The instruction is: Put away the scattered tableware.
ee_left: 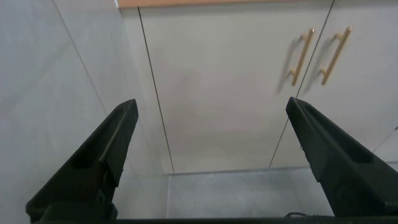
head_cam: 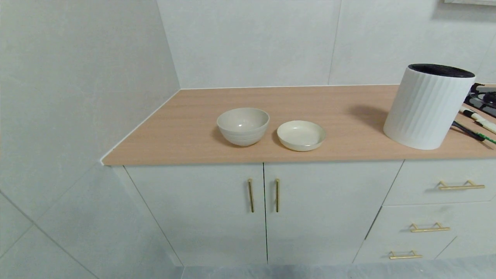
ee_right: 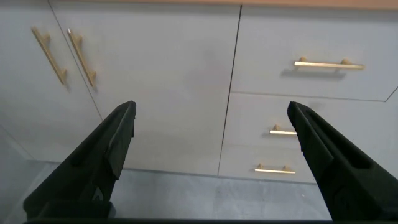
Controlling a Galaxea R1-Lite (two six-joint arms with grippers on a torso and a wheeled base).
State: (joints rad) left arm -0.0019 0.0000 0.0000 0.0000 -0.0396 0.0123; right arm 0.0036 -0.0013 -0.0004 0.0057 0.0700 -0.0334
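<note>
One bowl (head_cam: 243, 126), shallow dish (head_cam: 301, 135) near counter (head_cam: 174, 135) edge

The bowl (head_cam: 243, 126) sits on the counter (head_cam: 186, 131) near its front edge; the shallow dish (head_cam: 301, 135) lies just beside it on the right, not touching; well to the right stands the canister (head_cam: 428, 106); utensils (head_cam: 474, 126) lie on the counter at the canister's right, with a stove (head_cam: 484, 97) behind them; walls (head_cam: 77, 97) close the counter's left side and back; below, two cabinet doors (head_cam: 217, 217) meet under the bowl and dish, their handles (head_cam: 250, 195) side by side; drawers (head_cam: 426, 182) stack right of the doors.
</note>
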